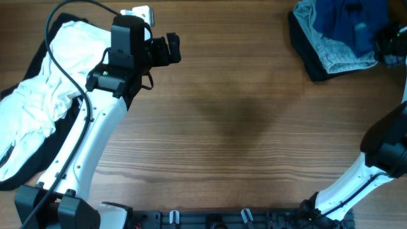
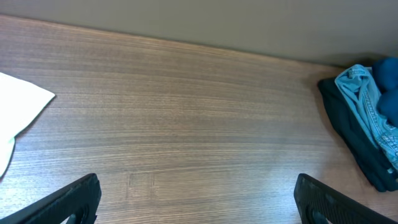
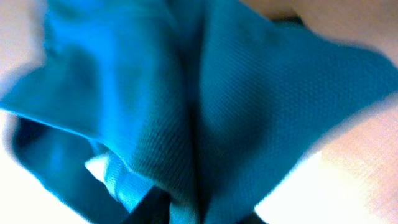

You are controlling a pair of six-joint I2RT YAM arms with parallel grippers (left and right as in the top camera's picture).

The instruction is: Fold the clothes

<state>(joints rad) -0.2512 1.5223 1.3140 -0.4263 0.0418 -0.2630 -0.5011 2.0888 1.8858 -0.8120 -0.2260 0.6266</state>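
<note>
Right wrist view puts us nearest the work: blue cloth (image 3: 186,106) fills almost the whole frame, bunched into a ridge running top to bottom, so close that we see only the dark fingertips at the bottom edge. The right end effector (image 1: 389,48) is nearly closed on the fabric; we cannot tell whether it is opening.

Overhead, that end effector sits at the upper right edge of the frame, touching the folded stack (image 1: 331,38), where the blue cloth lies on a pale denim piece (image 1: 343,57) and a dark layer beneath. The right arm is plainly the nearer one to this pile.

Left wrist view shows the left end effector (image 2: 199,202) with fingers (image 2: 68,199) spread wide at the bottom corners, nothing between them, only bare bench (image 2: 186,124) ahead. The stack lies far off toward the right edge of that frame.

Farther away, at the left of the overhead frame, the white garment (image 1: 44,95) sprawls unfolded over a black garment (image 1: 28,168), its long axis running from upper middle to lower left. It lies behind and beside the left arm, so we judge that the left arm must turn back toward it before any grasp.
</note>
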